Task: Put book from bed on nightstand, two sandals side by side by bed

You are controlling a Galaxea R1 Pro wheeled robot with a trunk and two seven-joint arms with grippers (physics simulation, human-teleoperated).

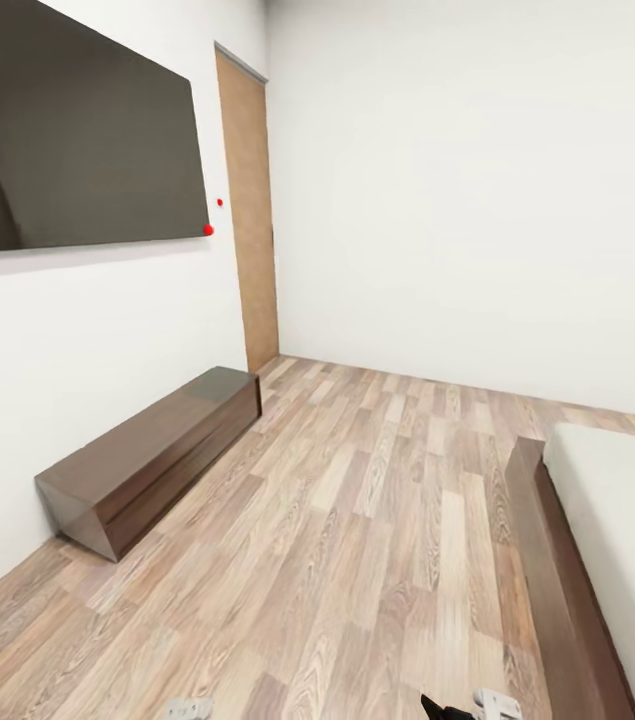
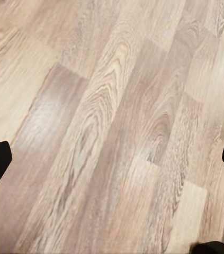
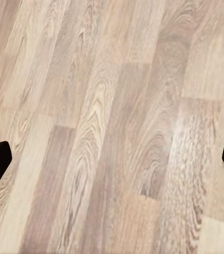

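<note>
Bedroom: bed (image 1: 597, 520) at the head view's right edge, dark frame with pale mattress, long low bench cabinet (image 1: 152, 455) along the left wall under a dark wall panel (image 1: 72, 135); left gripper (image 2: 112, 159) and right gripper (image 3: 112, 159) both spread wide, empty, over plank floor (image 1: 357, 560).

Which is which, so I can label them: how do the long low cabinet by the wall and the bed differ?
The bench-like cabinet stands against the left wall under the dark screen; the bed lies at the right edge of the head view. The cabinet is bare glossy wood all over; the bed carries a pale mattress. Both are low, dark brown and stand on the plank floor.
</note>
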